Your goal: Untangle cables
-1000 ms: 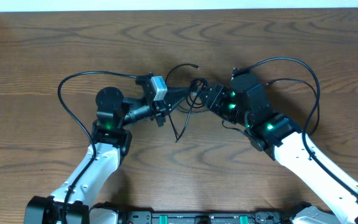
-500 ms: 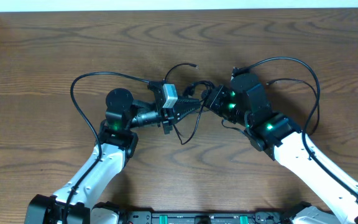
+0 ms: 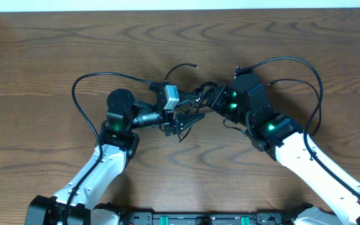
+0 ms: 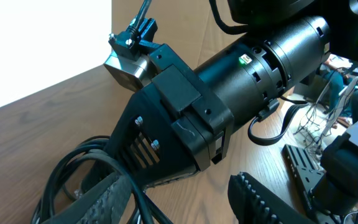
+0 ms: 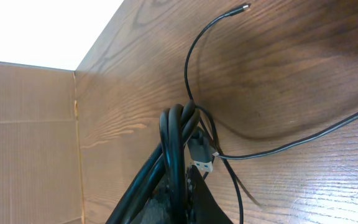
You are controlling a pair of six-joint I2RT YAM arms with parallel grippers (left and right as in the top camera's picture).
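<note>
The cables (image 3: 194, 95) form a black bunch at the table's middle, between both arms. My right gripper (image 3: 207, 100) is shut on this bunch; in the right wrist view several thick black cords (image 5: 178, 127) loop up out of its jaws (image 5: 182, 183), with a USB plug (image 5: 202, 163) hanging beside them. One thin black cord (image 5: 194, 56) curves away to its small plug tip (image 5: 243, 7). My left gripper (image 3: 194, 114) stands open just left of the right one. In the left wrist view, black cords (image 4: 73, 165) lie across its left finger (image 4: 101, 202), and the right finger (image 4: 260, 199) is bare.
The right arm's black wrist body (image 4: 247, 81) fills the left wrist view close ahead. Thick black arm wires arc over the table at the left (image 3: 83, 84) and the right (image 3: 292, 62). A cardboard wall (image 5: 27, 124) stands at the table's far left edge.
The left gripper, shut before, has opened beside the cable bunch after moving right. The right gripper has closed on the cables and stayed in place.
</note>
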